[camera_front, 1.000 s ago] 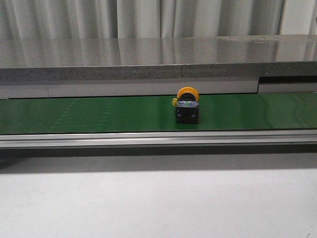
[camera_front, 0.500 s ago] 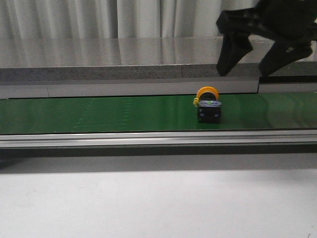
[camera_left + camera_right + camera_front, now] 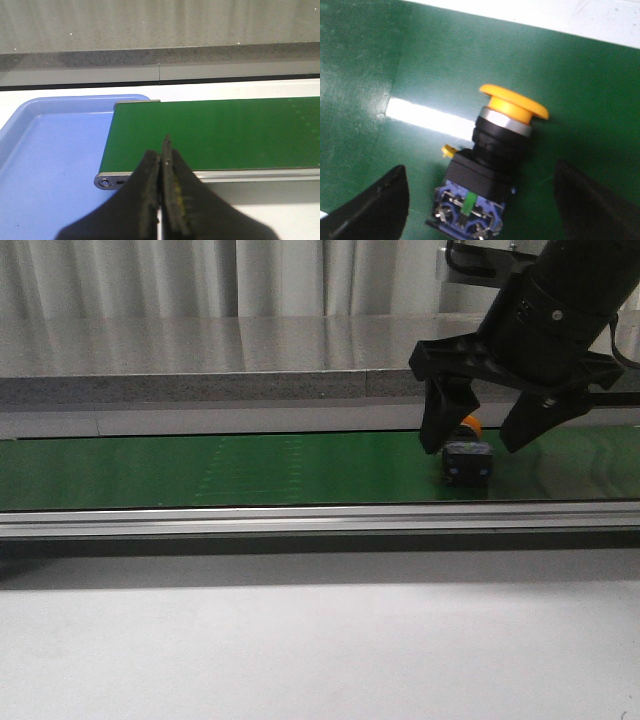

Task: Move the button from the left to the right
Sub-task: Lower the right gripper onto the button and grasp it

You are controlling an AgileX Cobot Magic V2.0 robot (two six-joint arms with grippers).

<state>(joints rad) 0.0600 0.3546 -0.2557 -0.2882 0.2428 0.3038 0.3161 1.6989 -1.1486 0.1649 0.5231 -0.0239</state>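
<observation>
The button (image 3: 467, 460) has a black boxy base and a yellow-orange cap, and it lies on the green conveyor belt (image 3: 250, 470) right of centre. My right gripper (image 3: 478, 435) is open and hangs over it, one finger on each side, not touching. In the right wrist view the button (image 3: 490, 165) lies between the two wide-apart fingertips (image 3: 375, 205), with a green mark on its blue end. My left gripper (image 3: 161, 165) is shut and empty over the belt's left end (image 3: 210, 130).
A blue tray (image 3: 45, 160) sits beside the belt's left end. An aluminium rail (image 3: 300, 518) runs along the belt's front edge. A grey stone ledge (image 3: 200, 365) stands behind the belt. White table surface (image 3: 300, 640) lies in front.
The button has travelled to the right along the belt. My right gripper came into view from the upper right and dropped down around the button.
</observation>
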